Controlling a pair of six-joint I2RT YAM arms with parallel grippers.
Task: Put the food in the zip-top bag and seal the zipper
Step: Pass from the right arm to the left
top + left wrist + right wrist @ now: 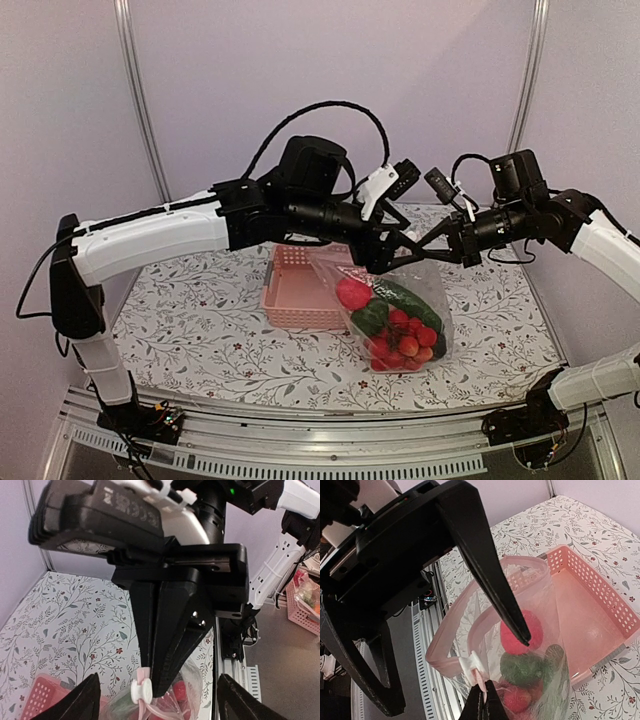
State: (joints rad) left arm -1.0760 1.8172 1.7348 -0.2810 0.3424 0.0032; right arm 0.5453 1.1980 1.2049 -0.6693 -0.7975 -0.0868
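Right tool [482, 695]: fingers pressed together, clamped on the large clear crinkly plastic bag [425, 290] at its mouth, just under the small whitish end [471, 666] of the thin pinkish-clear press-seal zipper strip [447, 660]
Left tool [457, 676]: fingers spread wide apart and gripping nothing; one finger reaches over the open mouth, the other hangs outside it
Toy food [400, 325]: red, green and dark pieces piled in the bottom of the bag, which hangs from the right tool just beside the pink slotted plastic basket [295, 285]; I cannot tell whether its lower end rests on the flower-patterned bench [200, 320]
Step in hand: filling looks done; the zipper gapes as a loop and needs pressing shut
Doing it well: close the left tool across both lips right beside the whitish end, then draw it along the strip while the right tool anchors that end taut; a slack strip would likely skip
Edges: the basket wall sits just behind the bag, and the bench's front rail [300, 425] is near on the arms' side
Open room: the tools crowd each other at the mouth, so the safest travel is sideways along the bench
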